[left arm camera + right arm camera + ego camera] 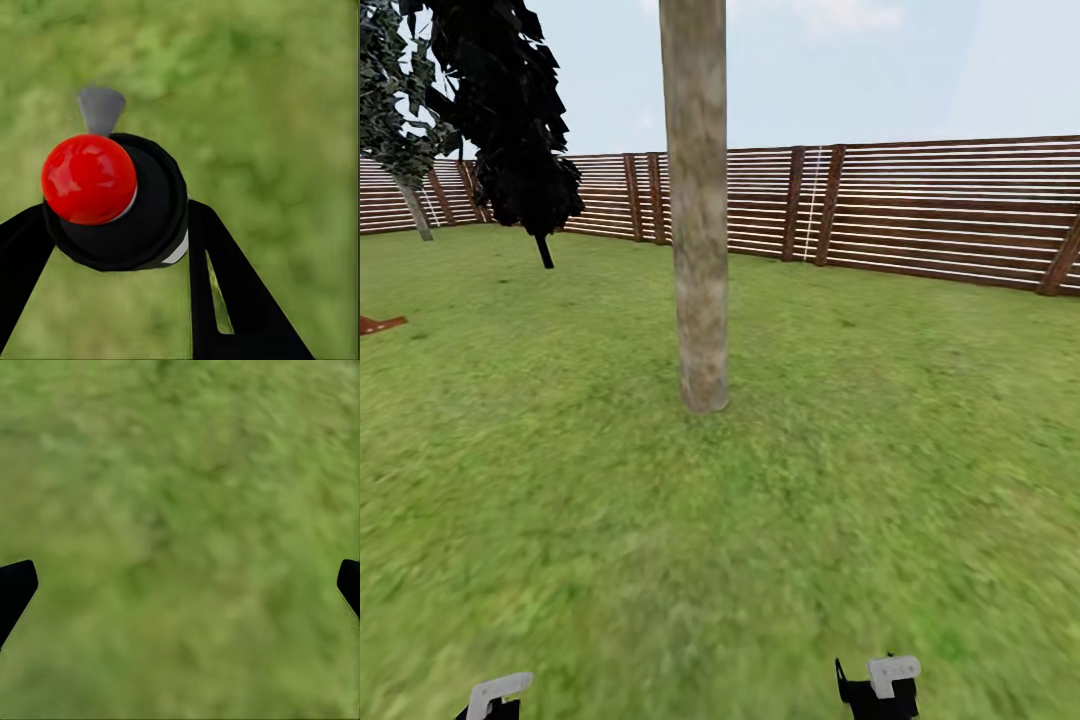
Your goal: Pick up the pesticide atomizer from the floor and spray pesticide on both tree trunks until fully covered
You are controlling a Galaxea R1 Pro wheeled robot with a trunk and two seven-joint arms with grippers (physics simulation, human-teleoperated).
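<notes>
One thick pale tree trunk (696, 200) stands dead ahead on the grass (560, 500), bare bark running from its base up out of frame; no pale specks that I can make out on it from here. Behind the trunk: one brown slatted wooden fence (920, 215) running the full width. Left of the trunk, near the fence: one black-foliaged conifer (510, 110) on a thin dark stem, and further left a second, paler-trunked tree (400, 120), partly cut off. One reddish-brown object (378, 324) pokes in on the grass far left of the trunk, too little showing to identify. Two grippers, both low in the head view, well short of the trunk. Left gripper (120, 247) is clamped on the atomizer (124, 202): wrist view shows one black round body with one red knob on top and one grey nozzle tip, pinned between the two black fingers (232, 292), held over grass. Right gripper (180, 585) is spread wide, its two fingertips (15, 585) at opposite edges of the wrist view with just lawn between them, holding nothing.
</notes>
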